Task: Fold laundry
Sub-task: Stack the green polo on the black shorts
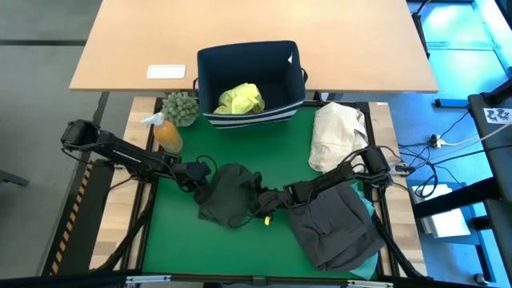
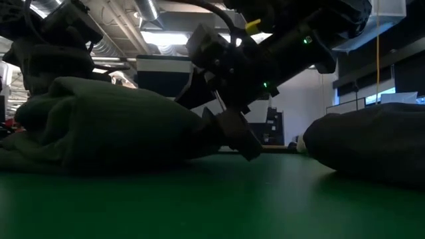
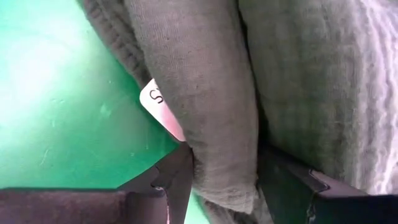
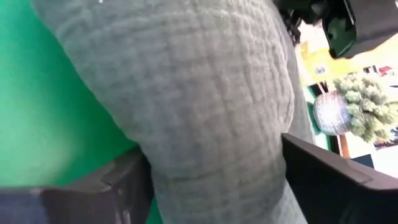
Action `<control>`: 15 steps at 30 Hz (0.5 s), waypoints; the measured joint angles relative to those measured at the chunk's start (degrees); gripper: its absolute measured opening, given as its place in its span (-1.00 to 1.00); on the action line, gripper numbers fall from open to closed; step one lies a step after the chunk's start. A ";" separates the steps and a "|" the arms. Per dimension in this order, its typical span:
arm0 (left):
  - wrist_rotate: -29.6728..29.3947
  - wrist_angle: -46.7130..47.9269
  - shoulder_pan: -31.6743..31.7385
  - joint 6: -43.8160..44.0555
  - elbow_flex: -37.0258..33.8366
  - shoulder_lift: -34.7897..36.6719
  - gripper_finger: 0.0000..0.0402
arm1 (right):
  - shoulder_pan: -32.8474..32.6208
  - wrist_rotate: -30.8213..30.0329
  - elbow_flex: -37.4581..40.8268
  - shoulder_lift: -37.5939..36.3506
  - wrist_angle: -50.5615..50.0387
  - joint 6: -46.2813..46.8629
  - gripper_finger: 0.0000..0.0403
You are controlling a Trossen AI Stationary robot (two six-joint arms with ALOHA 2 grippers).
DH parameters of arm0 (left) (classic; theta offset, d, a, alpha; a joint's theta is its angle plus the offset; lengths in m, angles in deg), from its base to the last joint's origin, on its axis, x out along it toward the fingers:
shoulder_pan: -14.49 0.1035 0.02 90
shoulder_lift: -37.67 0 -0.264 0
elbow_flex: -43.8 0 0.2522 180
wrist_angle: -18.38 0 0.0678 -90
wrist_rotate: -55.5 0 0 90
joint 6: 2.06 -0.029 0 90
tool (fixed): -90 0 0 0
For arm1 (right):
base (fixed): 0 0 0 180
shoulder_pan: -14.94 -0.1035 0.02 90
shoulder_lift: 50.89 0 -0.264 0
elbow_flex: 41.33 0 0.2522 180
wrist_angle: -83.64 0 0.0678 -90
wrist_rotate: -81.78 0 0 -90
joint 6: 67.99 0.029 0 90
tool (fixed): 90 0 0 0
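- Step in hand, as I judge it: both grippers work the crumpled dark olive-black cloth garment (image 1: 228, 194), which lies on the green table mat (image 1: 240, 248) between them.
- The left gripper (image 1: 198, 176) pinches a thick fold of that garment's edge between its fingers (image 3: 177, 180).
- The right gripper (image 1: 268, 204), on the garment's opposite side, has its jaws spread wide with a bulge of the cloth filling the gap; whether it grips I cannot tell.
- Next move, I judge: the right gripper needs a firm hold, then both draw apart to spread the cloth flat.
- Count, largest first: one charcoal grey garment (image 1: 336, 228) under the right arm, one olive-black garment, one cream cloth at the mat's right edge, one yellow-green shirt (image 1: 240, 98) in the navy fabric bin (image 1: 210, 76) beyond both grippers.
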 joint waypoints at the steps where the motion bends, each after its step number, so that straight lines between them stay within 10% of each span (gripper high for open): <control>1: 0.00 0.00 0.03 0.00 0.00 0.01 -0.18 | 0.03 0.72 0.00 0.00 0.20 0.01 0.49; 9: -0.31 0.00 0.03 0.94 0.00 0.03 -0.18 | -0.01 2.16 0.00 0.00 0.60 0.05 0.29; 15: -0.49 -0.01 0.03 0.16 0.00 0.03 -0.18 | -0.01 2.11 0.00 0.00 0.49 0.14 -0.21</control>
